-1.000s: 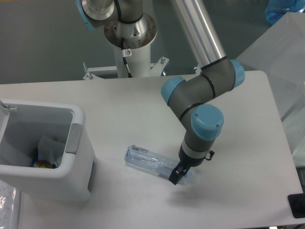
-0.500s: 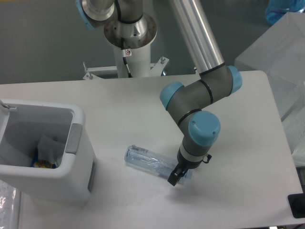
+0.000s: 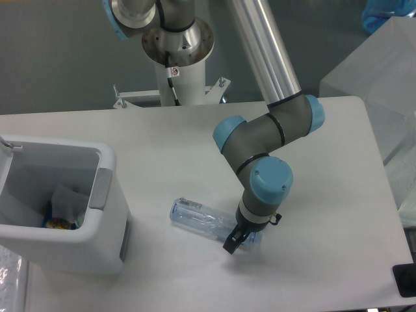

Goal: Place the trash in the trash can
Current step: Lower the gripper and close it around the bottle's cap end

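One bent arm [image 3: 263, 140] points its pincer [image 3: 235, 241] down at the bottle's [image 3: 201, 220] right end.

A: Background?
B: Plain dark grey wall [image 3: 58, 58] behind. White rounded-corner tabletop [image 3: 162, 136] fills most of the view.
A: Anything else?
B: Translucent white plastic sheeting [image 3: 380, 71] at right, blue plastic bit [image 3: 380, 14] top corner. Light even, soft.

A white table [image 3: 162, 136] is carrying the bin [image 3: 97, 244] at its near left and the bottle [image 3: 198, 218] lying near centre.
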{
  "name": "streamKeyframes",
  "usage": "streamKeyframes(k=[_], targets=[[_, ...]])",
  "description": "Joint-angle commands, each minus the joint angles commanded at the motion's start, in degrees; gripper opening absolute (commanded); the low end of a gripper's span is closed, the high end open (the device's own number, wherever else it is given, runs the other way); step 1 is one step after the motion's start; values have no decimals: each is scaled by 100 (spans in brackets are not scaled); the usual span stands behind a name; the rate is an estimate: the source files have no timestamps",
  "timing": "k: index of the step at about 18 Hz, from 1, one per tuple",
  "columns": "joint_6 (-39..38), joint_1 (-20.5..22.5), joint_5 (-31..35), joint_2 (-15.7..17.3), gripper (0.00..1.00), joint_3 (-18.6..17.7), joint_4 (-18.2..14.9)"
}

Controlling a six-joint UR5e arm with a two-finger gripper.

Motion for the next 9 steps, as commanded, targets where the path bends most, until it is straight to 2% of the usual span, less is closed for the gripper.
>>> streamKeyframes(k=[3,9], targets=[[0,0,0,9,89,-18,0],[9,0,9,0,89,-18,0]])
